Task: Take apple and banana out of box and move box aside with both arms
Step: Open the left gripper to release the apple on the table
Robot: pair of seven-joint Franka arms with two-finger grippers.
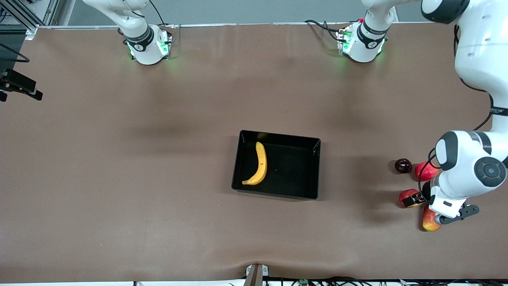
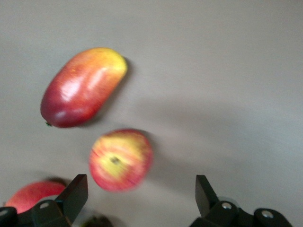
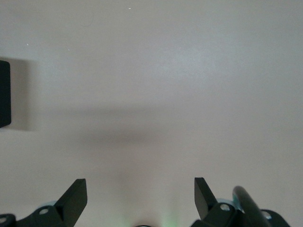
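Note:
The black box (image 1: 313,169) stands mid-table with the yellow banana (image 1: 258,163) lying inside it, toward the right arm's end. The red-and-yellow streaked apple (image 2: 120,160) (image 1: 407,196) rests on the table at the left arm's end. My left gripper (image 2: 140,196) (image 1: 417,200) hovers just above it, open, with the apple close to one fingertip (image 2: 75,193) and nothing gripped. My right gripper (image 3: 140,196) is open and empty over bare table; the front view shows it at the far left edge.
Around the apple lie an oblong red-yellow mango (image 1: 430,220) (image 2: 83,87), a plain red fruit (image 1: 424,171) (image 2: 33,196) and a dark purple fruit (image 1: 403,165). A dark shape (image 3: 4,94) sits at the edge of the right wrist view.

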